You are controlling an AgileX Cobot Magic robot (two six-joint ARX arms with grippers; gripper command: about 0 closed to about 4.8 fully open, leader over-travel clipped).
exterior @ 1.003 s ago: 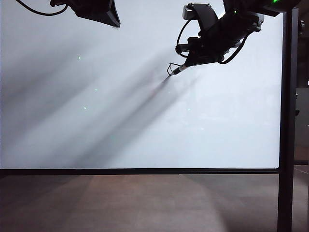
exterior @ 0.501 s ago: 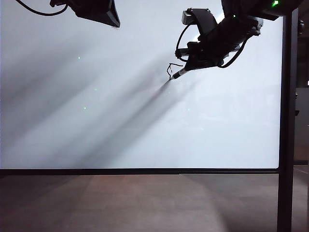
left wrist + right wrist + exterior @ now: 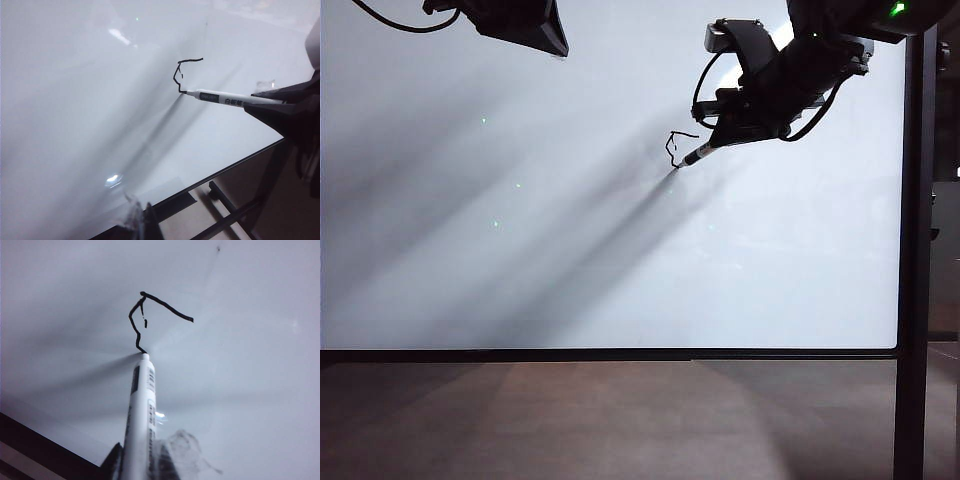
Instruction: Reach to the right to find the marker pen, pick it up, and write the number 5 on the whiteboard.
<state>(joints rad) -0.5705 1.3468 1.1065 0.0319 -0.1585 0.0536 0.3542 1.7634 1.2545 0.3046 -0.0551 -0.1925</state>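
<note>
The whiteboard (image 3: 570,250) fills the exterior view. My right gripper (image 3: 725,135) is up at its upper right, shut on the marker pen (image 3: 697,153), whose tip touches the board. Just above the tip is a thin, angular black line: a top bar and a wobbly downstroke of the number 5 (image 3: 674,145). In the right wrist view the pen (image 3: 141,410) rises from between my fingers (image 3: 140,462) to the stroke (image 3: 136,322). The left wrist view shows the pen (image 3: 225,98), the stroke (image 3: 179,75) and my left gripper (image 3: 142,220), shut and holding nothing. It hangs at the board's upper left (image 3: 555,40).
A thin black frame (image 3: 610,354) runs along the board's lower edge and a black upright post (image 3: 915,250) stands at its right side. Brown floor (image 3: 620,420) lies below. The stand's dark base bars (image 3: 225,215) show in the left wrist view.
My right gripper has carried the pen tip a little down and to the right on the board, and the black line has grown longer. The left arm has not moved.
</note>
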